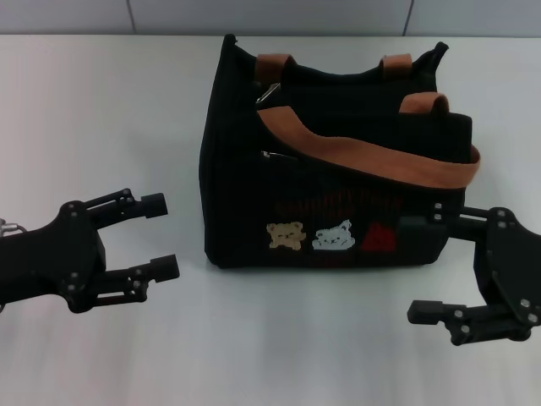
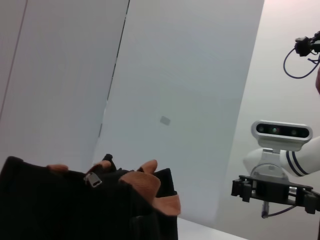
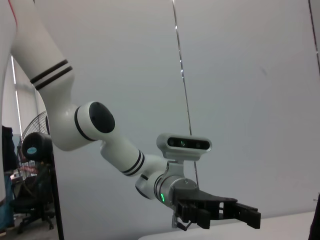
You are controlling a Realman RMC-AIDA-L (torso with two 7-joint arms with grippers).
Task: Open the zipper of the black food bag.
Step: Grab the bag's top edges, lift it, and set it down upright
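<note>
The black food bag (image 1: 338, 182) stands upright in the middle of the white table, its bear patches facing me and its tan handles (image 1: 363, 156) draped over the top. The zipper runs along the bag's top, and its silver pull tab (image 1: 269, 93) lies at the top left end; the left wrist view shows the same pull tab (image 2: 93, 179). My left gripper (image 1: 161, 237) is open, low beside the bag's left side and apart from it. My right gripper (image 1: 427, 264) is open at the bag's lower right corner, its upper finger close to the fabric.
A smaller silver pull (image 1: 272, 156) sits on the pocket zip on the bag's left front. The table (image 1: 101, 110) runs back to a grey wall. The left wrist view shows the right gripper (image 2: 239, 189) farther off; the right wrist view shows the left gripper (image 3: 250, 216).
</note>
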